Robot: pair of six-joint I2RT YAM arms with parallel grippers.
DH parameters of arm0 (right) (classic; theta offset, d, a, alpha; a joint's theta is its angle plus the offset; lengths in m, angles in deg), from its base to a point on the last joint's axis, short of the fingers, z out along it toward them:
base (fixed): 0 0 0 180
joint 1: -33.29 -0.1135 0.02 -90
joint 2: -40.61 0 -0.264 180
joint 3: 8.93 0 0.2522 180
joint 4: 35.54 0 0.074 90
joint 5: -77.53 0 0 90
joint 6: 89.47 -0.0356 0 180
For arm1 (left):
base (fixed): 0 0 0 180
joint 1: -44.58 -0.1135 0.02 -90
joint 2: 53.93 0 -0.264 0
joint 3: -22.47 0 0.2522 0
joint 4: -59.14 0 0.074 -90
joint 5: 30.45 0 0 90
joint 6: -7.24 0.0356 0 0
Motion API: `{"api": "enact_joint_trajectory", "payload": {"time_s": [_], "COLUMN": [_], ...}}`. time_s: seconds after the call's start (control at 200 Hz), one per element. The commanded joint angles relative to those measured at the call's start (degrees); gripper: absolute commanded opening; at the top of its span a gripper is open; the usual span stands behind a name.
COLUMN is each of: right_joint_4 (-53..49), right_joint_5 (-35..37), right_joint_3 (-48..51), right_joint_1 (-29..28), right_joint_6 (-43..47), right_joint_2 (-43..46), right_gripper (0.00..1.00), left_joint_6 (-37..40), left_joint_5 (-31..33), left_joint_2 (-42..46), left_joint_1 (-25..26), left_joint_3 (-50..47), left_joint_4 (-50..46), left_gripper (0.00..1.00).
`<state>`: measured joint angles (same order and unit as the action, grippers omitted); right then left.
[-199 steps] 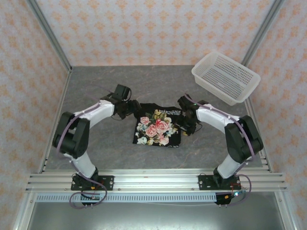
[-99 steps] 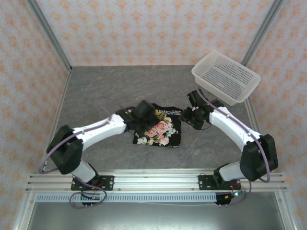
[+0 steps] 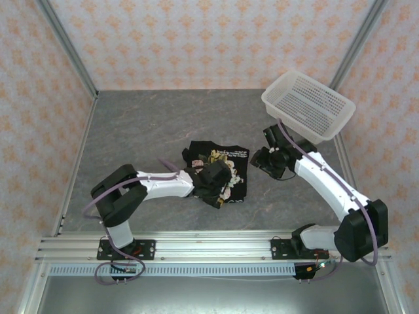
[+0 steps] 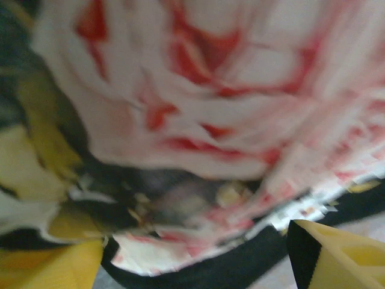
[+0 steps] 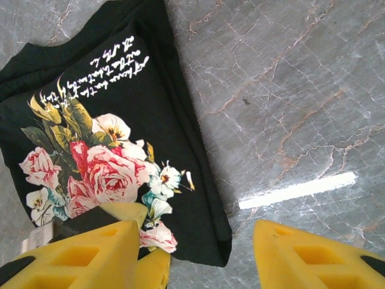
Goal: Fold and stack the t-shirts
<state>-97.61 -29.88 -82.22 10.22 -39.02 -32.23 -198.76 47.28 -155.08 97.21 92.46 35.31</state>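
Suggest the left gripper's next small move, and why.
Probably close the left gripper on the t-shirt: its fingers look open with the shirt's black edge between them, while the right gripper hangs open over the table beside the shirt.

We find the black soft-fabric t-shirt with the rose print [image 3: 226, 157] lying near the middle of the grey marbled counter [image 3: 131, 124], print side up. The left pincer [image 3: 216, 182] sits on the shirt's near half, reaching in from the left side. The right pincer [image 3: 264, 159] hangs just beside the shirt's right edge. Behind and to the right of that pincer, the white perforated plastic basket [image 3: 308, 104] stands at the counter's far right corner, well apart from the shirt.
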Motion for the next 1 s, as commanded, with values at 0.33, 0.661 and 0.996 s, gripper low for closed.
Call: {"api": "enact_joint_trajectory", "payload": {"time_s": [0.33, 0.661, 0.996], "right_joint_4": [-2.6, -2.3, -1.3], "right_joint_5": [2.9, 3.4, 3.7], "right_joint_3": [3.0, 3.6, 3.0], "right_joint_1": [0.6, 0.5, 0.5], "right_joint_6": [-1.0, -1.9, -2.2], "right_joint_2": [3.4, 3.8, 2.3], "right_gripper": [0.51, 0.5, 0.5], "left_joint_6": [-11.6, 4.7, 48.9], "left_joint_5": [7.1, 7.0, 2.2], "left_joint_2": [-7.5, -7.9, -20.8], "left_joint_1": [-10.4, -31.0, -53.7], "left_joint_3": [-3.4, -1.1, 21.1], "left_joint_4": [1.9, -1.6, -19.6], "left_gripper": [0.46, 0.35, 0.34]}}
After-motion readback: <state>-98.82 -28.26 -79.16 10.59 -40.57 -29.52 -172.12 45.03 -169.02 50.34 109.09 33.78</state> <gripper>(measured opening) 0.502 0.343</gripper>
